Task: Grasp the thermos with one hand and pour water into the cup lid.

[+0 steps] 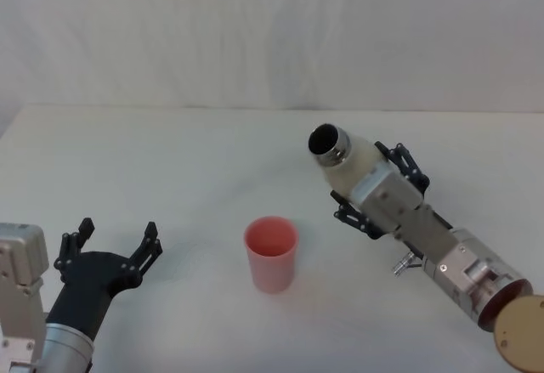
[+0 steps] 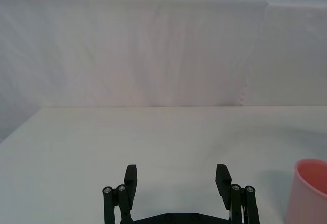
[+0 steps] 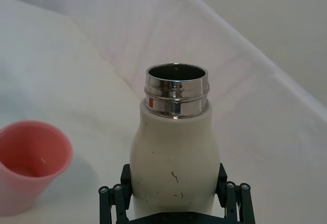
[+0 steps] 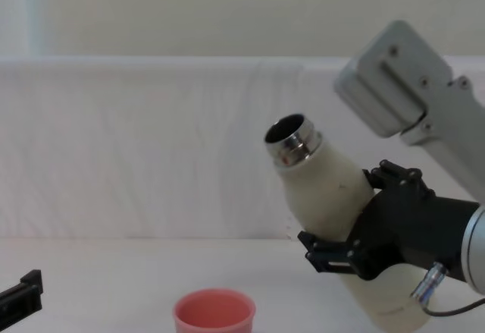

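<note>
My right hand (image 1: 378,188) clamps the thermos (image 1: 347,159), axis tilted, mouth up-left, high and right of the cup (image 1: 271,252); left hand (image 1: 117,243) open, idle.

Lighting is bright, even and diffuse throughout, with the white table (image 1: 170,161) slightly washed out. Shadows are faint and soft: a pale one lies beside the pink cup (image 3: 31,162). The flask's steel neck (image 3: 177,96) carries sharp bright reflections. The head view is mildly soft; the right arm housing (image 4: 398,79) looks slightly blurred.
</note>
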Robot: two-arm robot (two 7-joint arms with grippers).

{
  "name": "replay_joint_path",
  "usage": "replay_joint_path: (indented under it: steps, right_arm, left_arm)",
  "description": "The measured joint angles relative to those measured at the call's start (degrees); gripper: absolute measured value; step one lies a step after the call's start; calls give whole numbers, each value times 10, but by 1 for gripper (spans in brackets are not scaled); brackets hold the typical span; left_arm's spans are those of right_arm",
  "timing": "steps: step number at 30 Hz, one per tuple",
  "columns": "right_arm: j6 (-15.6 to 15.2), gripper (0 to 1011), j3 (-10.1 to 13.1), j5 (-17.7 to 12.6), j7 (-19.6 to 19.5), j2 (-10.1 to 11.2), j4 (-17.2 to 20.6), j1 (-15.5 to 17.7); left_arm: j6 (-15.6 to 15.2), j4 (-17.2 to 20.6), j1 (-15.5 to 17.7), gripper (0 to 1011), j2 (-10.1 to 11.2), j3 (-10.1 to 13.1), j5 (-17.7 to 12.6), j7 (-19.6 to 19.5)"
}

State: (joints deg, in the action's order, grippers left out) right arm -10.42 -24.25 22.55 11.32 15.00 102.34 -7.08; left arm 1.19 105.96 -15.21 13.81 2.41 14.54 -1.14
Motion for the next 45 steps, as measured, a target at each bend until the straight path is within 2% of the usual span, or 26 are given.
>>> replay_joint_path:
  steps: [13, 29, 45]
  right_arm:
    - [-5, 958, -29, 102, 4, 13, -10, -10]
    - [-3, 958, -53, 189, 13, 21, -28, -21]
    - [-12, 958, -74, 258, 16, 26, -36, -30]
  left_arm:
    - [0, 0, 0, 1001, 0, 0, 0, 0]
    - [0, 0, 0, 1001, 0, 0, 0, 0]
    - [0, 0, 0, 1001, 0, 0, 0, 0]
